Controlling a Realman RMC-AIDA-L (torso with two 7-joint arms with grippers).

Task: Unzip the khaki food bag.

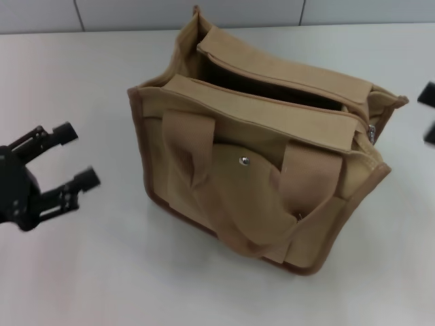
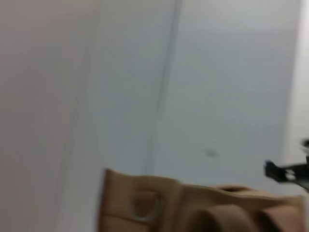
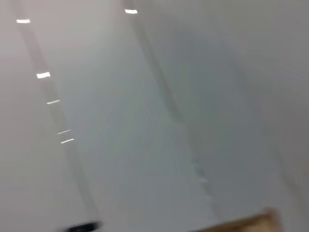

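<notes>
Looking into the khaki food bag (image 1: pixel 262 170) from the head camera, I see its top gaping along the middle, the two flaps spread apart over a dark interior; I can't make out anything inside. It is a boxy tan canvas tote with darker brown piping along the edges, sitting upright on the white table (image 1: pixel 88 272) near the centre of my view. One wide strap handle droops down its near face, crossing over a rounded front pocket flap with a silver snap (image 1: pixel 245 161). The metal zipper pull (image 1: pixel 372 133) sits at the bag's right end. The bag's long axis runs from my far left to my near right, skewed to the table edge, with the pocket face turned toward me. My left gripper (image 1: pixel 76 156) hovers over the table well to the left of the bag, fingers apart and touching nothing. My right gripper (image 1: pixel 428 112) just shows at the right edge, beyond the bag's zipper end; I cannot tell how its fingers stand.
</notes>
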